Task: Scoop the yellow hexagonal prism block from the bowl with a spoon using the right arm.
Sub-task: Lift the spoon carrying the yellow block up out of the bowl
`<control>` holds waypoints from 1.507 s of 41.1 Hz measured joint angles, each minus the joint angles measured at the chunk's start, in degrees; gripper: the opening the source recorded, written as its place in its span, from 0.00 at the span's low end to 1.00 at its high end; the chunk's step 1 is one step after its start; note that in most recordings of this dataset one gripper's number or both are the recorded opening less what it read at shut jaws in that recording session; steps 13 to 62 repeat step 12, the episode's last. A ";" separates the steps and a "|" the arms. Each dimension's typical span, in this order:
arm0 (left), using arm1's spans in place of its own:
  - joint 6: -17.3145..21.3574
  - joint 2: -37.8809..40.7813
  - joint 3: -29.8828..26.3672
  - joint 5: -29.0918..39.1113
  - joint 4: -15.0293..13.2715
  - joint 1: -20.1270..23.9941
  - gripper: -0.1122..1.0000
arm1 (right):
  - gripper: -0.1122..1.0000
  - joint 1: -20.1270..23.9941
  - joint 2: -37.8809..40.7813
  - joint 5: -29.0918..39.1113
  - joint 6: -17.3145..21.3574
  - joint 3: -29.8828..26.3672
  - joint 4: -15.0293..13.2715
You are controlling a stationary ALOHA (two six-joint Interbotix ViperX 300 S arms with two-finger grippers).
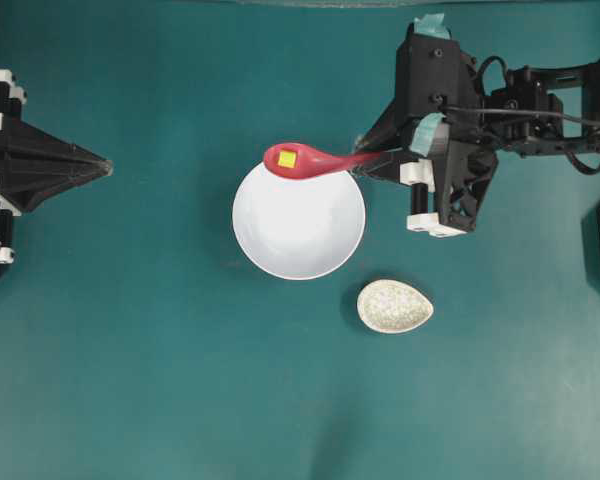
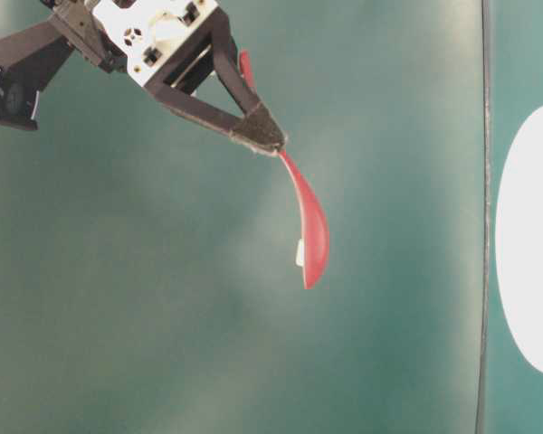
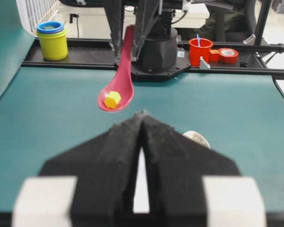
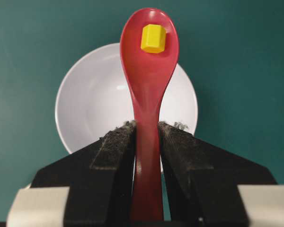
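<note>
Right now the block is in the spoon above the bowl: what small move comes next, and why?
Probably hold the spoon level and lift it slowly. The yellow block sits loose near the scoop's tip, the white bowl below is empty, and the right gripper grips the handle, so any tilt could spill it.

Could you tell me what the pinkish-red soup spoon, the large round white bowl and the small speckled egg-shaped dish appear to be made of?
Pinkish-red soup spoon: probably glossy plastic or melamine; smooth, with soft highlights along the handle.
Large round white bowl: glazed ceramic or melamine; plain, with a faint sheen inside.
Small speckled egg-shaped dish: looks like glazed stoneware, going by the grey flecks, though speckled plastic is possible.
</note>
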 measured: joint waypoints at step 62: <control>0.00 0.00 0.00 0.26 0.00 -0.26 0.12 | 0.31 0.00 0.00 0.00 -0.09 0.00 0.00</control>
